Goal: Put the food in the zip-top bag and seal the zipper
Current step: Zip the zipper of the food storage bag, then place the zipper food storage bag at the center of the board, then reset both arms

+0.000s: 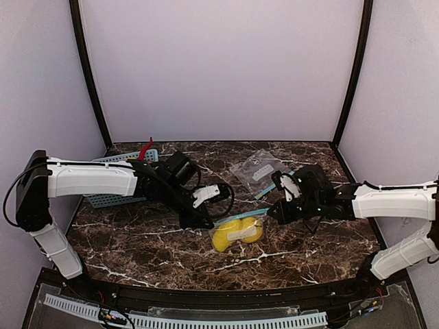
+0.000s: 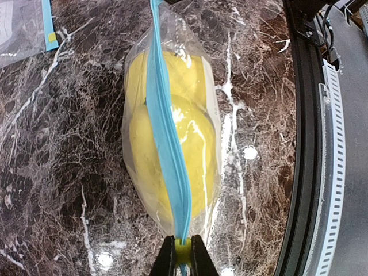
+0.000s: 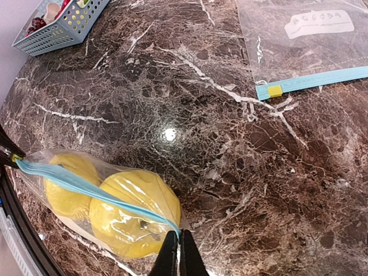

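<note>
The zip-top bag [image 1: 238, 233] lay on the marble table [image 1: 137, 240], nearest to the arm bases, and both lemons [image 2: 172, 155] were inside it. Its teal zipper [image 2: 164, 132] ran stretched over them. At the left end of the bag, the left gripper [image 2: 183, 253] pinched the zipper at a small yellow slider [image 2: 183, 249]. At the right end of the bag, the right gripper [image 3: 179, 244] was pressed together on the zipper. Behind the bag lay a second clear bag [image 1: 259, 168], and far to its left stood a basket [image 1: 103, 200] with a red chili [image 1: 145, 149].

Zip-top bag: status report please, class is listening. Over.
Left gripper shut on zipper, slider end; right gripper shut on its other end. Both lemons inside zip-top bag. Nothing in the way; spare bag lies apart.
</note>
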`<state>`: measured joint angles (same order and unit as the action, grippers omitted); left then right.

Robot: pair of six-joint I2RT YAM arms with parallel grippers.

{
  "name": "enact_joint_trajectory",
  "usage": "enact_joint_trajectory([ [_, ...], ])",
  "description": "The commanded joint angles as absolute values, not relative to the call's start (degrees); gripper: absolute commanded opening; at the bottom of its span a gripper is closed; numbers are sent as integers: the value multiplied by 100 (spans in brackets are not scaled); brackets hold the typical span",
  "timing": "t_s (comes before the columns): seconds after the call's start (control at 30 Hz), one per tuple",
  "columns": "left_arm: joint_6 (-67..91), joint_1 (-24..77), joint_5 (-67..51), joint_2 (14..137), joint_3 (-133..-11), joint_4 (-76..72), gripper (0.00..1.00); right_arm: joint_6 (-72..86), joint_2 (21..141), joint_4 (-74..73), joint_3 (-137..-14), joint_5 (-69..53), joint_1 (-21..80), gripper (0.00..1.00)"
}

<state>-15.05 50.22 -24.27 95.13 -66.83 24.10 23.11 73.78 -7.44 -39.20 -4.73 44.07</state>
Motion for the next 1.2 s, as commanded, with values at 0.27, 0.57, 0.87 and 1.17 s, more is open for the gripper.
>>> enact_joint_trajectory([
  [0.27, -687, 4685, -1613, 10067, -7162, 2672, 1, 2309, 7104, -894, -4150, -511, 4341, 50],
  [0.57, -328, 4582, -1670, 10047, -7168, 2473, 8, 2383, 6798, -1085, -4054, -199, 4337, 58],
  [0.87, 55, 4571, -1611, 9731, -6885, 2309, 41, 2640, 6546, -1297, -4054, 289, 4320, 76],
  [1.17, 726, 4453, -1099, 8781, -6101, 1467, 81, 2624, 6488, -1366, -3985, 351, 4213, 98],
])
